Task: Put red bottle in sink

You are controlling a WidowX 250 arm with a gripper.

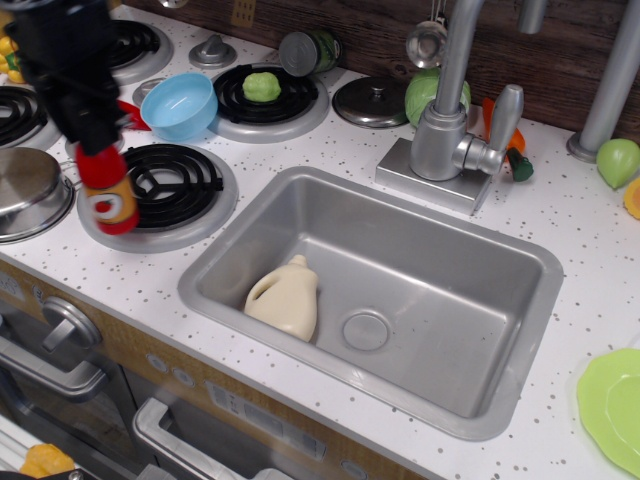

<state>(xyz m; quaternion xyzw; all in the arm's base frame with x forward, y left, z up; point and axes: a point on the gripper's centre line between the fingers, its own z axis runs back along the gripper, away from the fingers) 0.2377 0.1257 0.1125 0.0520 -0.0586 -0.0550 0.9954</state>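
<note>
The red bottle with its orange-yellow label hangs upright from my black gripper, which is shut on its neck and cap. It is lifted over the left edge of the front black burner, left of the sink. The sink is a silver basin set in the white speckled counter. A cream jug-shaped bottle lies in the sink's front left corner, beside the round drain.
A blue bowl and a red chili pepper lie behind the burner. A silver pot stands at the left. The faucet stands behind the sink. A green plate is at the right edge.
</note>
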